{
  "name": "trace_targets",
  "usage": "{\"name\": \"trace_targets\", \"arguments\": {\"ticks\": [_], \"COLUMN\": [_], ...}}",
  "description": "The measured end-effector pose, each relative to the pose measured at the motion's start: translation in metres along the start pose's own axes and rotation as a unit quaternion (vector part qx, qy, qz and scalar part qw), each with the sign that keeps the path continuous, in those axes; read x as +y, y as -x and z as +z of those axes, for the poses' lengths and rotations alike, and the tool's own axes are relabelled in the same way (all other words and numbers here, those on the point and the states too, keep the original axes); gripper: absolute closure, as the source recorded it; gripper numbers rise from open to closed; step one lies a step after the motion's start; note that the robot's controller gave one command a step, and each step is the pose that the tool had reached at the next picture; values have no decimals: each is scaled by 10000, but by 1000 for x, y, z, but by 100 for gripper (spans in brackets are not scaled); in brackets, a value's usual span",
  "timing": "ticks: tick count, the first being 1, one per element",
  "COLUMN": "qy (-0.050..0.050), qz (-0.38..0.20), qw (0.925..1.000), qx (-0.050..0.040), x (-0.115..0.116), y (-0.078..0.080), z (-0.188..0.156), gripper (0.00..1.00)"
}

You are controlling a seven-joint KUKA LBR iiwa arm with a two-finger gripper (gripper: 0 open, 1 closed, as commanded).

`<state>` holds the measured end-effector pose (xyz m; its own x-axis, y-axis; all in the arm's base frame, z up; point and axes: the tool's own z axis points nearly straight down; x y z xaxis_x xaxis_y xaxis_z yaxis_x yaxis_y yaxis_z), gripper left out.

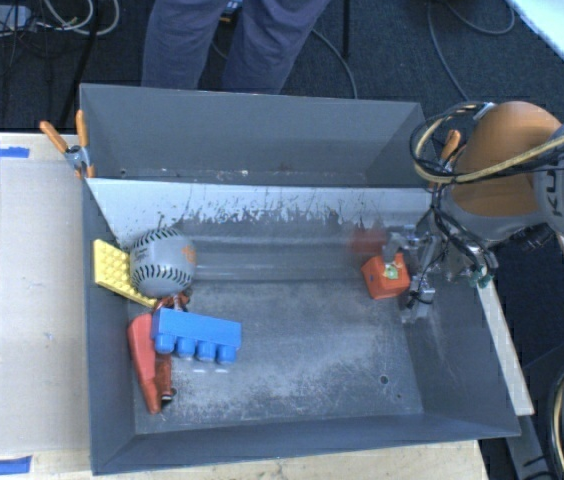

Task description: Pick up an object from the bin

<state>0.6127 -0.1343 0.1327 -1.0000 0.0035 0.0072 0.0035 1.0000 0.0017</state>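
At the right side of the bin [292, 398], close to its right wall, the gripper [417, 290] hangs low over the grey floor. The arm comes in from the right, with an orange cover [502, 158] on the wrist and looped cables [440, 143] above it.

Jaws: cannot tell whether wide or narrow, as wrist hardware and cables crowd that spot.

Just left of the jaws: a small orange-red block [382, 278] with a green fleck on the side facing them. It sits near the foot of the back wall. It is touching the gripper or very nearly so; I cannot tell which, nor whether it is gripped.

Well apart from the jaws, far left across bare floor, is a loose cluster:
- a grey ball [159, 260] with stitched seams, farthest back
- a yellow studded plate [112, 268], tilted, tucked under and to the left of the ball
- a blue brick [197, 335] with round studs, in front of the ball and the nearest of the cluster to the jaws
- a red elongated piece [144, 358], lying partly beneath the brick's left end and pointing toward the front wall

The floor between the jaws and the cluster is scuffed and dusty.
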Motion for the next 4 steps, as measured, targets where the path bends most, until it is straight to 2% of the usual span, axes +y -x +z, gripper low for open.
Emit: {"name": "trace_targets", "arguments": {"ticks": [1,2,3,4], "qy": [-6,-2,-1,-4], "qz": [-15,533,528,502], "qw": [10000,9986,9986,9987], "qx": [-33,-63,-46,-46], "x": [0,-12,-19,-21], "y": [2,7,6,5], "z": [-5,30,22,-13], "gripper": [0,0,0,0]}}
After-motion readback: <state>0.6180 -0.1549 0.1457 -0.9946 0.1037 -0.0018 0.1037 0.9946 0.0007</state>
